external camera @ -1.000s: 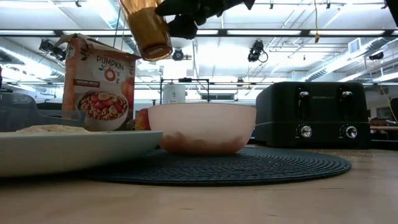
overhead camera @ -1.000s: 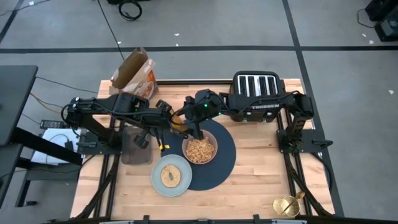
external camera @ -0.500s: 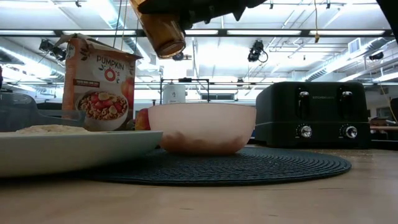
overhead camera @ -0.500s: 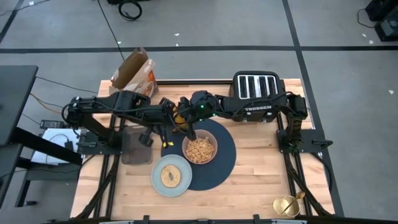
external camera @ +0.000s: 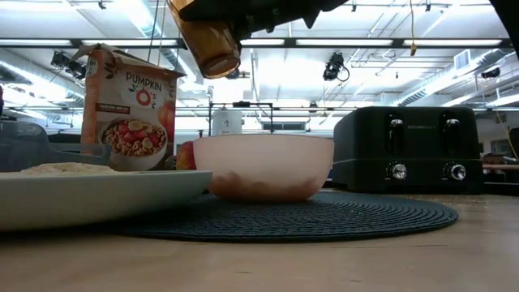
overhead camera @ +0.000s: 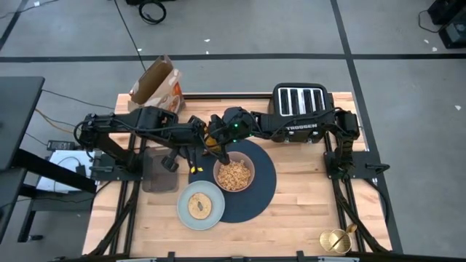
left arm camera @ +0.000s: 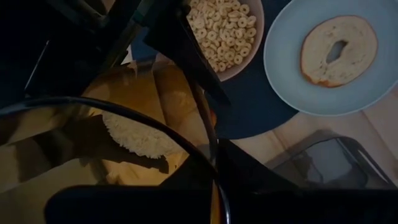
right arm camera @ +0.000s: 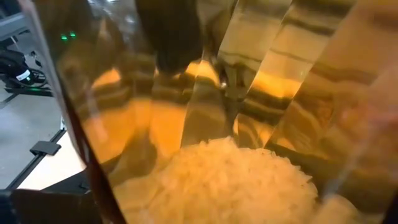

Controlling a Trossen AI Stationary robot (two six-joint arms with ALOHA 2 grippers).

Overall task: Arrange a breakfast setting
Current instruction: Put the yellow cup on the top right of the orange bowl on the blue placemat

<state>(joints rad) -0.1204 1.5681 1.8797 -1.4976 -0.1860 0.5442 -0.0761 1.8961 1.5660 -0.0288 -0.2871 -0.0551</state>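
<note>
Change: against a second ago, the right gripper had closed in on the amber glass cup [overhead camera: 210,138], and in the low view the cup had slid toward the frame's centre; over the last half second almost nothing shifted.
Cup: it hung tilted in the air at the top of the low view, above and left of the translucent pink bowl [external camera: 263,166], touching nothing below.
Right gripper: the right gripper [overhead camera: 218,142] sat just right of the cup, and its fingers appeared to be holding it, since the glass filled its wrist view.
Left gripper: it pressed against the cup's other side; its grip could not be told.
Meaning: this looked like a handover or a steadying of the cup, which was not yet set down.
Setting: the bowl, full of cereal, stood on the navy placemat [overhead camera: 266,185]; the blue-grey plate [overhead camera: 182,211] with the bagel [overhead camera: 199,206] overlapped the mat's lower left edge, none of it moved.
Strays: the gold spoon [overhead camera: 336,239] lay at the lower right corner, well apart; a red apple [external camera: 186,154] peeked from behind the bowl.
Surface: pale wooden surface [overhead camera: 306,218], with a black toaster [overhead camera: 301,98] at the upper edge and a cereal box [external camera: 130,109] at upper left.
Room: grey floor with taped lines and cables; long ceiling lights beyond.
</note>
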